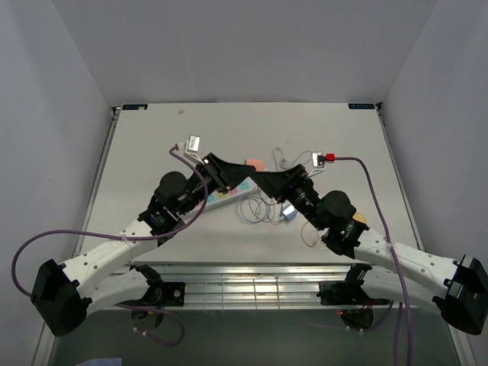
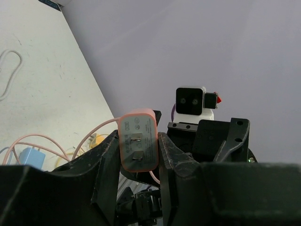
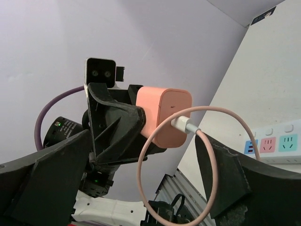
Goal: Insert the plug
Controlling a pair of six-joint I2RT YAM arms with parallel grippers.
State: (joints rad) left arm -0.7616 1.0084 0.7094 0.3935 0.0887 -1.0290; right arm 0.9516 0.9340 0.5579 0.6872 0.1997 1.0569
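Observation:
My left gripper [image 2: 138, 141] is shut on a pink plug [image 2: 138, 140], a wall charger with its two flat prongs facing the left wrist camera. It is held in the air above the table. In the top view the plug [image 1: 254, 164] sits where both grippers meet, just beyond the white power strip [image 1: 226, 197]. In the right wrist view the plug [image 3: 164, 116] trails a pink cable [image 3: 211, 155] in a loop. My right gripper [image 3: 141, 181] is open, its jaws wide on either side of that loop, touching nothing. The left gripper [image 1: 242, 174] faces the right gripper [image 1: 268, 181].
The power strip [image 3: 277, 143] has coloured sockets and lies flat on the table. A blue charger [image 1: 288, 212] with thin looped cables [image 1: 255, 210] lies right of the strip. A white cable [image 1: 284, 160] lies farther back. Grey walls enclose the table.

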